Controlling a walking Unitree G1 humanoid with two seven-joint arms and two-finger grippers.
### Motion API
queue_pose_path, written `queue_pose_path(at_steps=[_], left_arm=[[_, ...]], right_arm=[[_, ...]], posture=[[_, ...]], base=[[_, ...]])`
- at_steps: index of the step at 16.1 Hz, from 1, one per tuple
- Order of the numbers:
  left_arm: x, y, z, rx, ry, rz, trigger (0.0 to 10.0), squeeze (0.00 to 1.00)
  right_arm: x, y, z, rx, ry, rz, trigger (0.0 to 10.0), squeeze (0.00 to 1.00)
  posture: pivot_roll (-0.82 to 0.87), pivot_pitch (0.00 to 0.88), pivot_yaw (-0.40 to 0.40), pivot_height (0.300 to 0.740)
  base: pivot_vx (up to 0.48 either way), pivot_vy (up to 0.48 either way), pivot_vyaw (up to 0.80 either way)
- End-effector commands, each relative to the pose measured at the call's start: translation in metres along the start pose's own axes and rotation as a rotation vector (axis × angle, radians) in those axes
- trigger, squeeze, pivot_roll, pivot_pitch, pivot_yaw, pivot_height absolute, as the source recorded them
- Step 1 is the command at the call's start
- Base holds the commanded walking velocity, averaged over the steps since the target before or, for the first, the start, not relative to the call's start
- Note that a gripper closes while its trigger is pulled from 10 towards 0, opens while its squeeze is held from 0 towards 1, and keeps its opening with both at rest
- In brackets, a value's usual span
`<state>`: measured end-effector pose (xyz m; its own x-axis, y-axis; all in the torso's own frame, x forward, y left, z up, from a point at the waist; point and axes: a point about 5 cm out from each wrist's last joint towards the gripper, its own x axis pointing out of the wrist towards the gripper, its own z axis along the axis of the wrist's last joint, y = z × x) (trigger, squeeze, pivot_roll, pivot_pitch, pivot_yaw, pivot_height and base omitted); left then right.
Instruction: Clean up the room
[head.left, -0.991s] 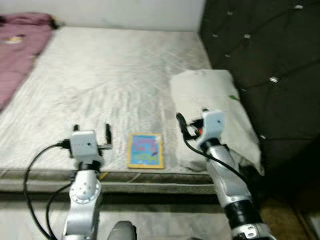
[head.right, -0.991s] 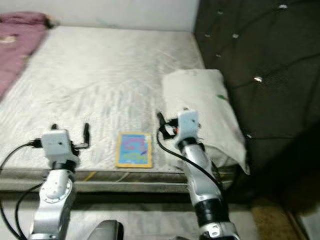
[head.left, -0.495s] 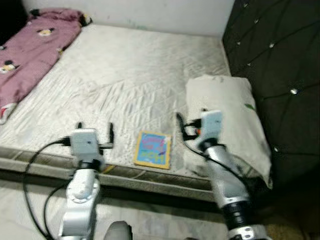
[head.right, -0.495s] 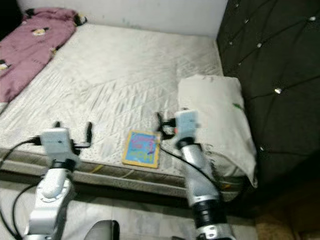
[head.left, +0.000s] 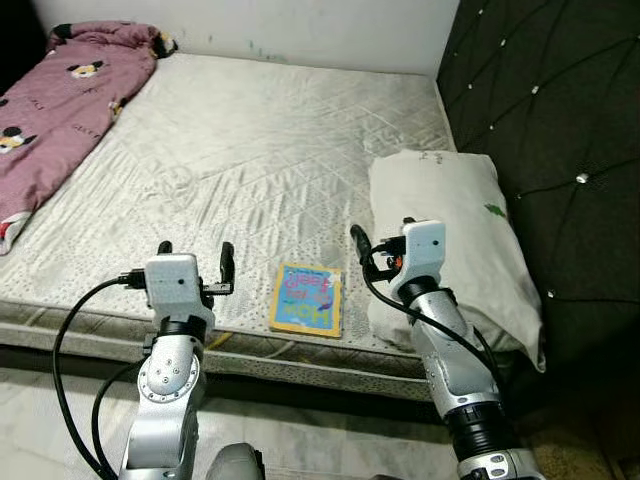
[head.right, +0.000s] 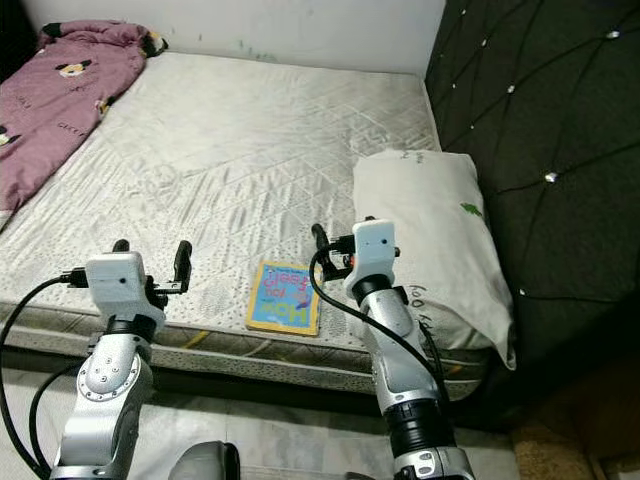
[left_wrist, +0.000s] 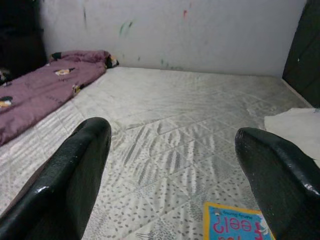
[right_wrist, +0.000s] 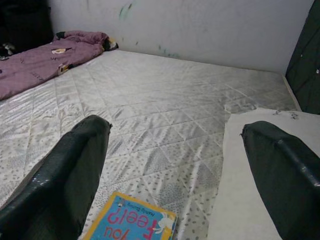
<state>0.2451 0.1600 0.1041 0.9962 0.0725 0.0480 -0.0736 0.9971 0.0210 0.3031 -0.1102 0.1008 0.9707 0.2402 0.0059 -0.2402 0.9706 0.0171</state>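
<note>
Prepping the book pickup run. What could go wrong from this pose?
1. The book lies flat near the mattress front edge; a nudge may slide it off instead of lifting it.
2. Right pincer sits beside the pillow; reaching in may drag it.
3. Left pincer is open but off to the book's side, so it needs realigning.

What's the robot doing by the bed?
The robot stands at the edge of the mattress with both arms held out. Its left gripper and right gripper are open and holding nothing. A colourful book lies on the mattress between them, beside a white pillow. A pink blanket lies along the far left side. Nothing has been picked up yet.
</note>
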Motion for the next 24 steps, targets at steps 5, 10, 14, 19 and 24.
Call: queue_pose_path(at_steps=[5, 10, 14, 19, 24], left_arm=[[0.0029, 0.0002, 0.0010, -0.019, 0.011, -0.010, 10.0, 0.00], [0.0042, -0.0008, 0.0008, -0.022, 0.013, -0.014, 10.0, 0.00], [0.0060, -0.0015, 0.0008, -0.027, 0.010, -0.010, 10.0, 0.00], [0.0070, -0.0033, 0.0025, -0.042, -0.004, -0.011, 10.0, 0.00], [0.0052, -0.0032, 0.0046, -0.061, -0.021, -0.013, 10.0, 0.00]], right_arm=[[0.0034, -0.0007, 0.0025, -0.004, 0.002, -0.004, 10.0, 0.00], [0.0043, -0.0014, 0.0021, -0.007, 0.006, -0.002, 10.0, 0.00], [0.0058, -0.0017, 0.0019, -0.013, 0.008, 0.005, 10.0, 0.00], [0.0066, -0.0020, 0.0023, -0.015, 0.008, 0.016, 10.0, 0.00], [0.0065, -0.0014, 0.0019, -0.018, 0.011, 0.023, 10.0, 0.00]], posture=[[0.04, 0.000, -0.049, 0.740], [0.04, 0.000, -0.053, 0.740], [0.04, 0.000, -0.057, 0.740], [0.03, 0.000, -0.060, 0.740], [0.03, 0.000, -0.062, 0.740]], base=[[0.000, 0.372, 0.00], [0.000, 0.480, 0.00], [0.000, 0.480, 0.00], [0.000, 0.188, 0.00], [0.000, 0.000, 0.00]])
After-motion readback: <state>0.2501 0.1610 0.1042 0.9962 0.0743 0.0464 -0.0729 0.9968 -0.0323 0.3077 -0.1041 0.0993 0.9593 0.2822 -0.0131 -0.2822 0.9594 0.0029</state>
